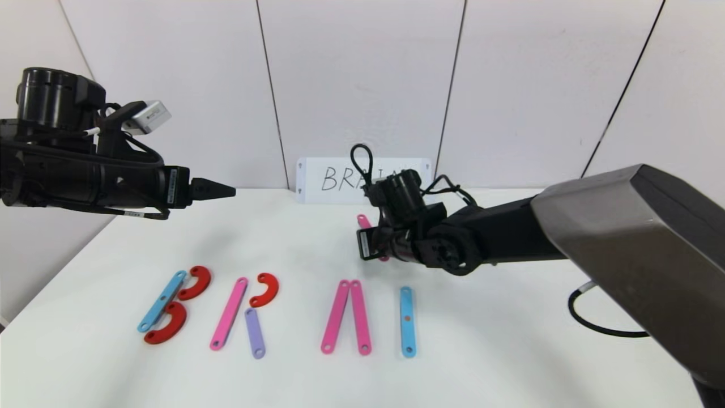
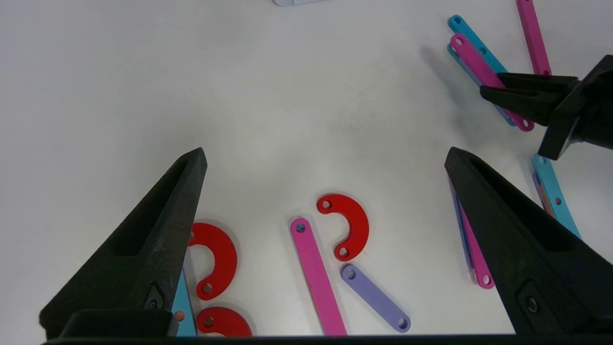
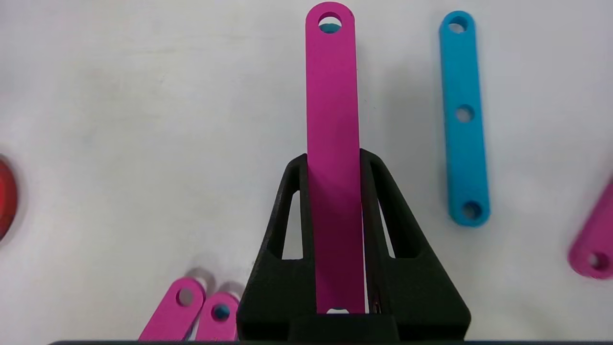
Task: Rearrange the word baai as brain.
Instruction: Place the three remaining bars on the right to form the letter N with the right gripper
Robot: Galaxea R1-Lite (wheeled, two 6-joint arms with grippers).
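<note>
Two black arms reach over the white desk (image 1: 498, 362); the left gripper (image 2: 325, 158) hangs high above the left edge with its pointed fingers (image 2: 158, 230) spread wide and nothing between them; the right gripper (image 3: 334, 158) stretches low toward the middle of the desk, near the far edge, and its two fingers are pressed on a long pink strip (image 3: 333, 120); the strip pokes out past the fingertips, and a blue one seems to lie under it, showing through its hole.

All the pieces are flat, smooth plastic with little round holes; along the near edge they make letters; a blue strip (image 1: 162, 300) and two red arcs (image 1: 195, 282) make a B near the left corner; a pink strip (image 1: 229, 313), one red arc (image 1: 265, 289) and a short purple strip (image 1: 255, 332) make an R beside it; two pink strips (image 1: 346, 316) touch at the top like an A with no bar; a blue strip (image 1: 407, 321) stands alone as an I.

A white card (image 1: 334, 178) with BRAIN written on it leans at the far edge; the right arm hides its last letters; the head view shows only a bit of the held strip behind the wrist.
</note>
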